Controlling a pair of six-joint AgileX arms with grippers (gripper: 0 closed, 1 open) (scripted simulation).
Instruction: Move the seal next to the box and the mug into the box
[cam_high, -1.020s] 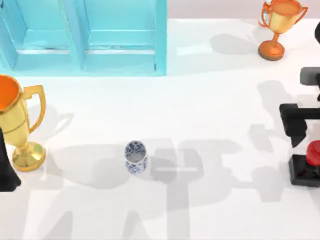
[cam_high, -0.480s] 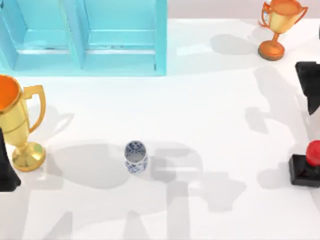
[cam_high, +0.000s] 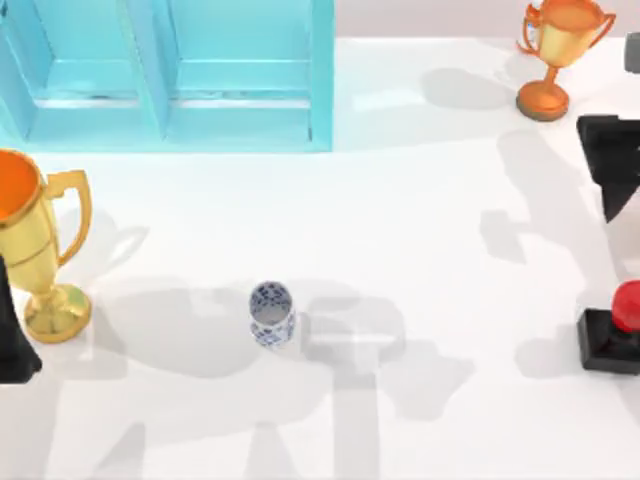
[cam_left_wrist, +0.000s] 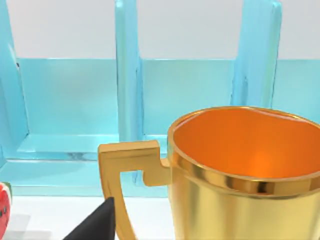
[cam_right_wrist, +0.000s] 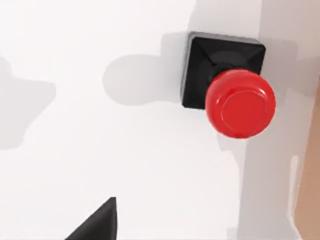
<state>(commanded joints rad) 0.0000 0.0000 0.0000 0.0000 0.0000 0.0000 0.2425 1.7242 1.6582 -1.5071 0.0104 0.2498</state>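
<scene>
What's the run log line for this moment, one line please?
seal: right edge, ungrasped | mug: mid-table, upright | box: far left | right gripper: above seal | left gripper: parked left

No legible text, label, brand, number or sign on anything in view.

Two shiny golden trophy cups (cam_high: 35, 245) (cam_high: 556, 55), one small blue-patterned white mug (cam_high: 271, 313), one red-knobbed black seal (cam_high: 612, 335), one open turquoise box (cam_high: 165, 75).
</scene>
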